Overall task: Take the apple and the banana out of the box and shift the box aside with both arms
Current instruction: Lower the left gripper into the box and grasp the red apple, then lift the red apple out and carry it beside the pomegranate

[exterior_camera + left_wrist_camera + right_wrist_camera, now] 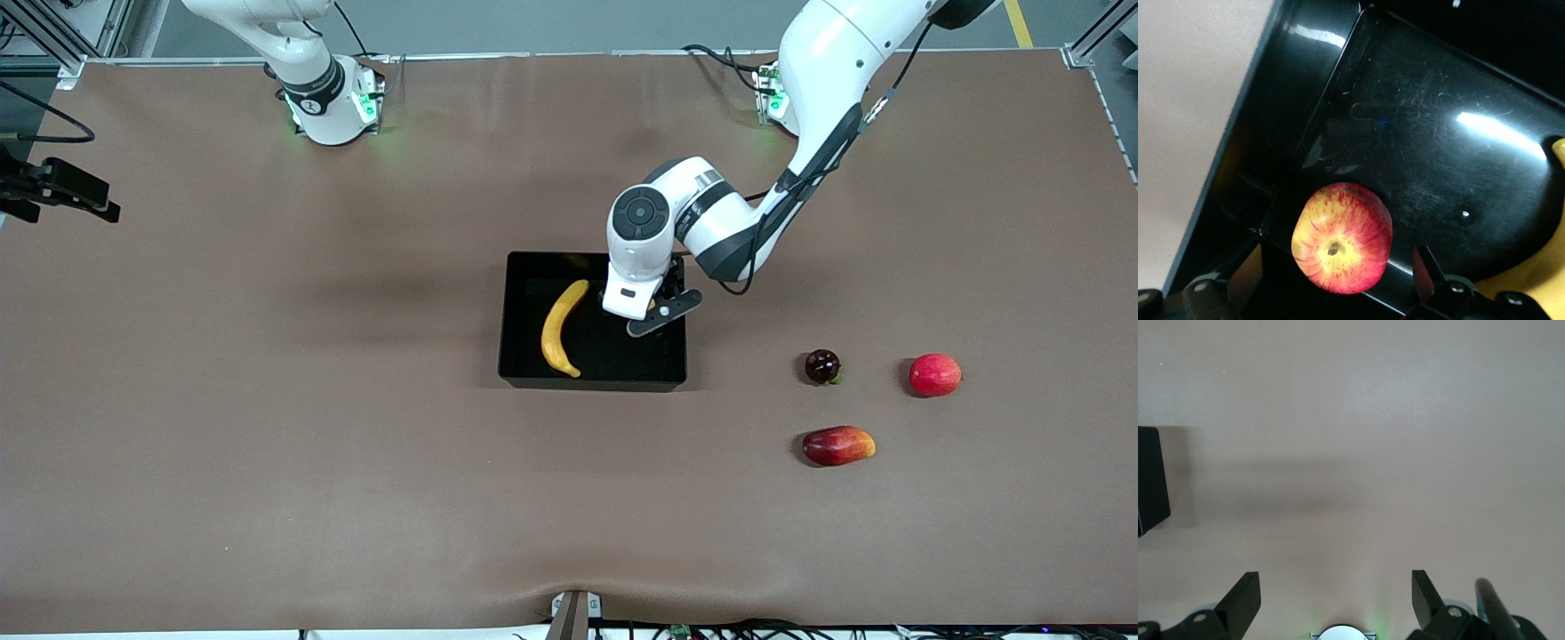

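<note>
The black box (622, 360) sits mid-table with the yellow banana (562, 329) lying in it. My left gripper (655, 313) is above the box at the end toward the left arm. It hides the apple in the front view. In the left wrist view the red, yellow-streaked apple (1341, 238) rests on the box floor (1431, 153) beneath the open fingers of the left gripper (1339, 252), with a gap on each side. The banana (1558, 157) shows at the edge. My right gripper (1336, 583) hangs open and empty over bare table by its base; a box corner (1150, 480) shows.
Three loose fruits lie on the table toward the left arm's end: a dark purple round fruit (822, 366), a round red fruit (935, 374) beside it, and a red-orange mango-like fruit (838, 445) nearer the front camera. My black right gripper juts in at the right arm's end.
</note>
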`<state>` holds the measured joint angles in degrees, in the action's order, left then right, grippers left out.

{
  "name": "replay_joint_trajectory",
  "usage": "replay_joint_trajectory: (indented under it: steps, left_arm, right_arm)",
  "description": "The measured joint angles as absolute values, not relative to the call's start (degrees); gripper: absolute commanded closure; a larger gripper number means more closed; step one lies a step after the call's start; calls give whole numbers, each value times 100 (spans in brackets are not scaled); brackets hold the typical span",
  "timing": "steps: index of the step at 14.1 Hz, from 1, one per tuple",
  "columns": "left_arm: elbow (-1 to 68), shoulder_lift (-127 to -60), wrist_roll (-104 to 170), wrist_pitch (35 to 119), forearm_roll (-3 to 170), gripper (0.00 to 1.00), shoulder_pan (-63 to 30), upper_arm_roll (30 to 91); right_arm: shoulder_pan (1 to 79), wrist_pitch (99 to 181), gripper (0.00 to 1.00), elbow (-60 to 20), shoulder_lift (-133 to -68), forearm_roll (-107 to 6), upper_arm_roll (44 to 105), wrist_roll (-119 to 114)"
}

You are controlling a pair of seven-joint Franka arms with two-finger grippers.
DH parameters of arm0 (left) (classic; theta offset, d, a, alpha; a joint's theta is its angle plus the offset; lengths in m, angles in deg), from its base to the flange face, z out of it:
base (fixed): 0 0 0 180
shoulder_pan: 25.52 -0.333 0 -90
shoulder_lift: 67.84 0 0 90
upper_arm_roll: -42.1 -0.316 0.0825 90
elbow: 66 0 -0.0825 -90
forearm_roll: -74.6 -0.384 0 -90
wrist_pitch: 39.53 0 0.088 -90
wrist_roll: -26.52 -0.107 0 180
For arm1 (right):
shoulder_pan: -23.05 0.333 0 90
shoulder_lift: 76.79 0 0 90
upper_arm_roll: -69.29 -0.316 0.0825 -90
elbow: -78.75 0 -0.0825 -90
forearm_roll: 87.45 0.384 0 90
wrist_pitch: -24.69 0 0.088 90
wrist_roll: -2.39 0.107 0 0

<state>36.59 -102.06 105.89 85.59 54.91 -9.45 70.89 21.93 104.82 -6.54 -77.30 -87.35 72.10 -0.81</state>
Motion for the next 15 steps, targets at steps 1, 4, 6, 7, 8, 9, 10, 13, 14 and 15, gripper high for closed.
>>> replay_joint_trajectory:
  steps: [1, 4, 6, 7, 8, 9, 10, 13, 14, 15]
  left_arm:
    - [3657, -10264, 10594, 8650, 5485, 0, -938, 7087]
    - [3652, -10445, 10650, 8798, 5341, 0, -927, 7074]
    - [3644, -10530, 10651, 8820, 5298, 45, -927, 7060]
    - [3638, -10560, 10651, 8826, 5275, 84, -927, 7051]
    - [3635, -10577, 10651, 8829, 5267, 100, -928, 7042]
    - [3618, -10575, 10651, 8833, 5266, 100, -931, 7042]
    - [3587, -10575, 10659, 8834, 5266, 100, -933, 7039]
    - [3345, -10546, 10663, 8756, 5241, 100, -980, 7031]
    - [3174, -10505, 10663, 8558, 5231, 100, -987, 7033]
    - [2958, -10446, 10662, 8258, 5227, 100, -987, 7041]
  right_arm:
    - [2192, 10481, 0, -654, -7730, -8735, 7212, -81]
    - [2192, 10480, 0, -654, -7731, -8734, 7211, -81]
    - [2193, 10480, 0, -654, -7731, -8734, 7208, -81]
    - [2193, 10480, 0, -654, -7731, -8734, 7208, -81]
    - [2193, 10480, 0, -654, -7731, -8734, 7207, -81]
    - [2193, 10480, 0, -654, -7731, -8734, 7207, -81]
    - [2193, 10480, 0, -654, -7731, -8733, 7207, -81]
    - [2193, 10490, 0, -654, -7733, -8733, 7209, -81]
    - [2192, 10497, 0, -654, -7737, -8733, 7210, -81]
    - [2191, 10503, 0, -654, -7742, -8733, 7211, -81]
